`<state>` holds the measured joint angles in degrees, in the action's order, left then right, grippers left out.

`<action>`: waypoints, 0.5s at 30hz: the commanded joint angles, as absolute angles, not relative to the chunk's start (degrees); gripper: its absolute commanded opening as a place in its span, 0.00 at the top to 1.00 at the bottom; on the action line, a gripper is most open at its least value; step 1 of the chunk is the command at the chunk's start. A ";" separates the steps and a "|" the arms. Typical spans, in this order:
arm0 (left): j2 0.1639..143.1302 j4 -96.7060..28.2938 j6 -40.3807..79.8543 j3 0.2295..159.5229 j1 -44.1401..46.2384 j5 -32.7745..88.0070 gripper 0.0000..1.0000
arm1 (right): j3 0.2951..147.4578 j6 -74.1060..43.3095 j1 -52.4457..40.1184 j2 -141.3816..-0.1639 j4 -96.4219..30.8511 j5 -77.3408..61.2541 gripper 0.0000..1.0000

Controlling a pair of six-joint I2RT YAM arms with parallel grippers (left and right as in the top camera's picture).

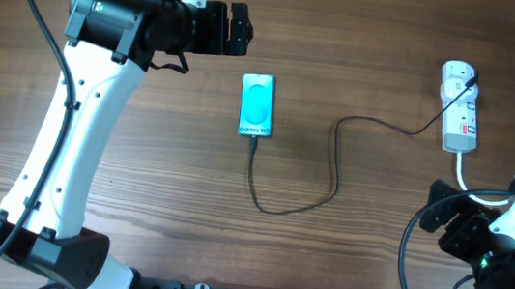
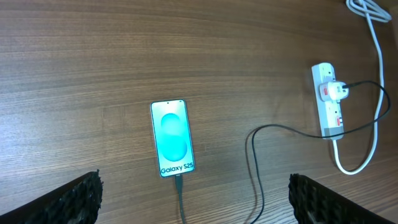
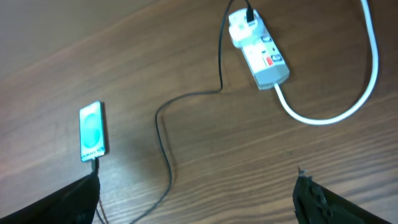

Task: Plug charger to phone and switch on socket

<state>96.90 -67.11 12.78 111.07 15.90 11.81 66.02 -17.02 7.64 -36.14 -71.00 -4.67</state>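
phone: one
charger: one (thin, black)
socket: one
white cord: one (thick)

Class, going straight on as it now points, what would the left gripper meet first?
Likely the phone, near its lower end where the charger joins it; depth is unclear, so possibly bare table instead.

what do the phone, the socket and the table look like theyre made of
The phone: glossy glass front, judging by the bright lit screen; white rim probably plastic. The socket: smooth white moulded plastic, likely. The table: wood grain, matte; could be veneer or laminate.
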 commanded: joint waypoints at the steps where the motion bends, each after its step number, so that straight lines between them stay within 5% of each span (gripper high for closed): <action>1: 97.30 -67.09 12.47 110.91 15.59 11.66 0.00 | 65.69 -16.69 7.35 -36.10 -71.68 -4.91 0.00; 15: 97.30 -67.09 12.47 110.91 15.59 11.66 0.00 | 65.69 -16.53 7.35 -36.14 -73.08 -4.95 0.00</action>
